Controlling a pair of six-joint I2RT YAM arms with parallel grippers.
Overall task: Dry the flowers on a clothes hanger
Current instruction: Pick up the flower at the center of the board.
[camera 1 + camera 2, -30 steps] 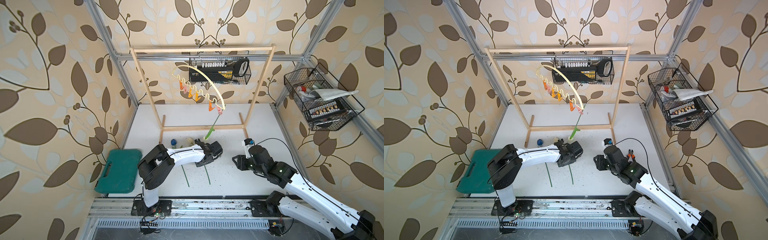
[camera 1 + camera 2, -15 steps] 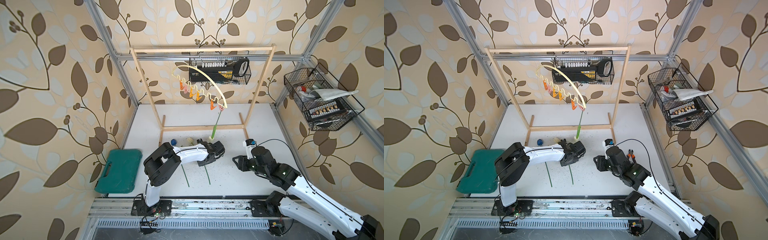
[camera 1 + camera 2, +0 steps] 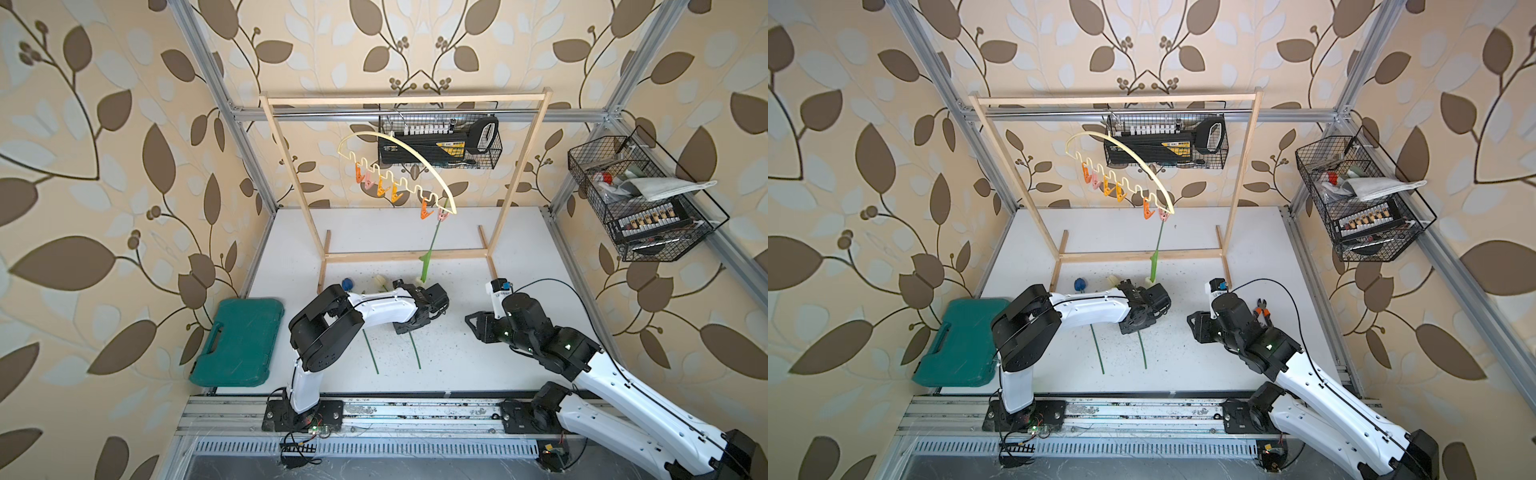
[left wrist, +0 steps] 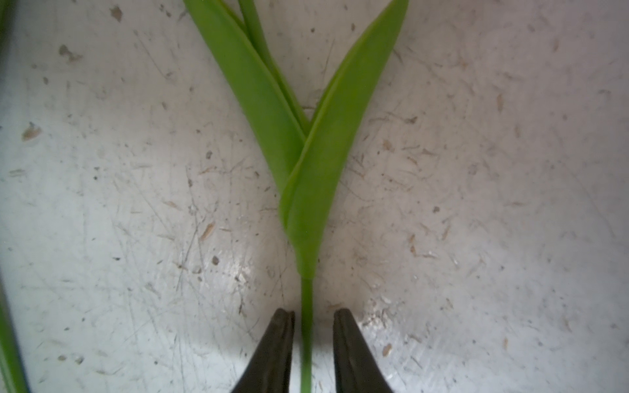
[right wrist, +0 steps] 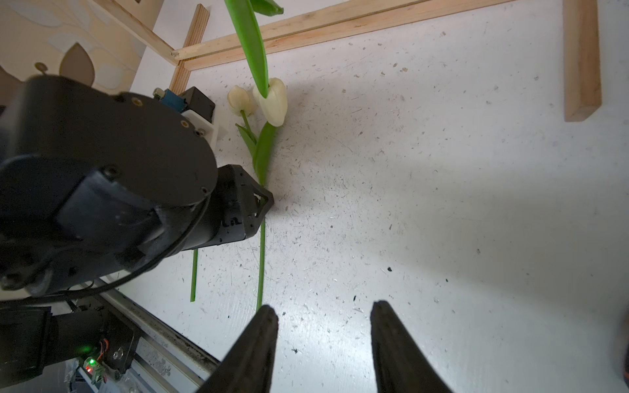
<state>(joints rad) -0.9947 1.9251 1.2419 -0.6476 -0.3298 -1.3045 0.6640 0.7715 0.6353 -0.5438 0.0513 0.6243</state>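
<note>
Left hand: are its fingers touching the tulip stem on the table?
Apart. The left wrist view shows the tulip stem between the left hand's fingers, with a gap on each side.

A tulip (image 3: 1158, 245) hangs from the clothes hanger (image 3: 1133, 156) — the blue tulip (image 3: 1080, 284) lies on the table (image 3: 1183, 232).

Walls (image 3: 104, 187) were beige, patterned with brown and pale leaves on dark vines. Table (image 3: 519, 257) was white, flecked with dark specks. Clothes hanger (image 3: 424, 162) was cream-yellow; pegs (image 3: 426, 210) orange and pink. Tulips (image 3: 371, 353) had green stems and leaves: one blue head (image 3: 347, 284), two cream-white heads (image 5: 274, 102). Tool case (image 3: 237, 340) was teal. Rack frame (image 3: 407, 99) was pale wood. Arms (image 3: 382, 311) were white with black joints.
</note>
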